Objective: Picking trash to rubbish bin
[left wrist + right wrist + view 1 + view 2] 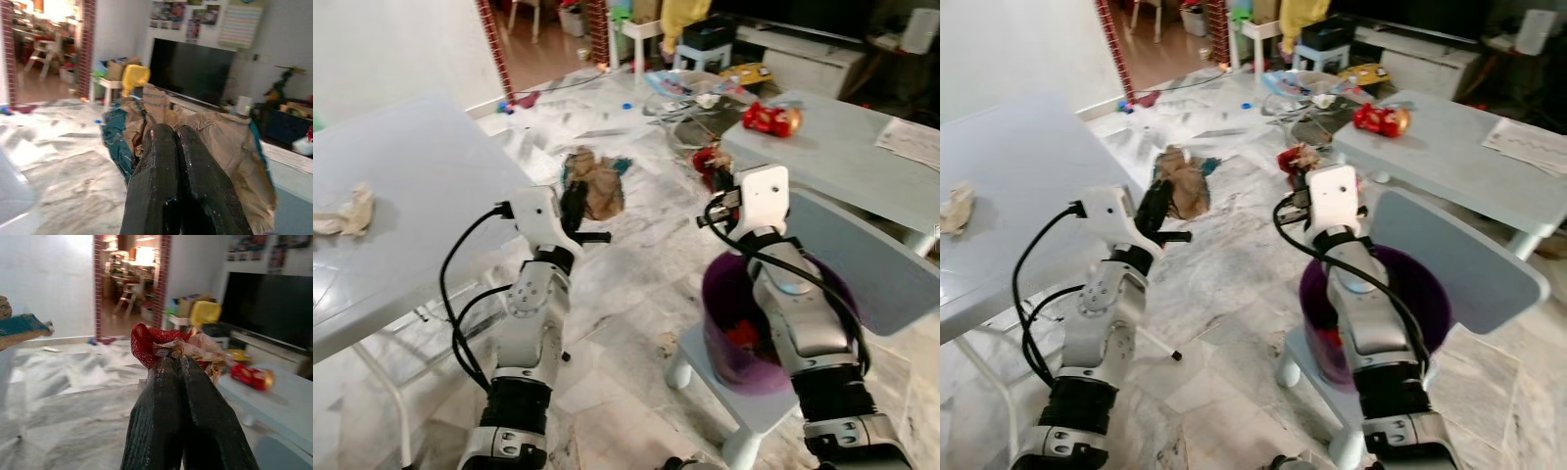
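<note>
- My left gripper [576, 208] is raised over the marble floor [626, 264]; its fingers [168, 181] are pressed together on a crumpled brown paper bag [595, 181] with a teal scrap at its edge; the bag hangs in the air past the fingertips.
- My right gripper [1295, 174] is up as well, fingers [181, 416] clamped on a red and tan wrapper wad [168, 346]; I see that wad held near the corner of the grey table [842, 157] on my right.
- The purple bin [729, 323] stands on a small white stool [744, 397] directly under my right forearm; something red lies inside it; a grey chair back [871, 259] is just beside it.
- A second wrapper, red and shiny [771, 118], rests on that right-hand table; a sheet of paper [913, 140] lies farther along it.
- On the white table [401, 196] to my left sits a crumpled tissue [346, 214], well apart from both grippers.
- More litter is scattered on the floor beyond, near a pale stool [705, 57]; I cannot tell what each piece is.
</note>
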Motion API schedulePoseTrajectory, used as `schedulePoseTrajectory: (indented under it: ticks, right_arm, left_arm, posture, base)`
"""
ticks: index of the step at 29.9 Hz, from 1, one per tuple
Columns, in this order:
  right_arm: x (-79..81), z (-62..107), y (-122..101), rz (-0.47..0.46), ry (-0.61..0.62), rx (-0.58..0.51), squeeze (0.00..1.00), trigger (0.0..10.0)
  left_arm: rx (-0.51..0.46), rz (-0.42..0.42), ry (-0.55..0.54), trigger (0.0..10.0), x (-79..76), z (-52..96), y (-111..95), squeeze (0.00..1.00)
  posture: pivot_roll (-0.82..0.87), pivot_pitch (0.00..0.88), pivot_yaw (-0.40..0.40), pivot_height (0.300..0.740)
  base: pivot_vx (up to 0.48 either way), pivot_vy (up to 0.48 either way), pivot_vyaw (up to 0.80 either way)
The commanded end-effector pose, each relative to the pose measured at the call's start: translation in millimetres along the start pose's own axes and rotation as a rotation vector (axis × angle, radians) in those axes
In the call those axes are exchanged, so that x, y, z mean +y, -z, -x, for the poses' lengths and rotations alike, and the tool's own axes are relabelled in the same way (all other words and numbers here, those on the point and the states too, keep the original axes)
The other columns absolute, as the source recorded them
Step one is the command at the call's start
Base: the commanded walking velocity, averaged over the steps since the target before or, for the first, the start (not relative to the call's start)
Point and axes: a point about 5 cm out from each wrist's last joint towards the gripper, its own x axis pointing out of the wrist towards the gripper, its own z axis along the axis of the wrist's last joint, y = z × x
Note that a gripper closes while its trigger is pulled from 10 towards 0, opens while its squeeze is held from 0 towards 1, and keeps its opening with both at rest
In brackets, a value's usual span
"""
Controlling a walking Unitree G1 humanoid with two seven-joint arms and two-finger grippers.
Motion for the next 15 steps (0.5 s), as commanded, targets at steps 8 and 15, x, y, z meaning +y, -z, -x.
schedulePoseTrajectory:
  ticks: [8, 15]
  right_arm:
    - [2.6, -3.1, -5.2, -0.002, -0.003, -0.016, 0.0, 10.0]
    - [2.8, -2.8, -5.0, -0.006, -0.001, -0.017, 0.0, 10.0]
  left_arm:
    - [0.008, -0.011, -0.018, 0.7, 5.8, -1.7, -1.1, 0.0]
    - [0.008, -0.013, -0.021, 1.5, 6.0, -1.0, -0.7, 0.0]
  posture:
    - [-0.08, 0.056, 0.065, 0.74]
    - [-0.07, 0.059, 0.066, 0.74]
  base:
    - [0.0, 0.451, -0.8]
    - [0.0, 0.0, -0.8]
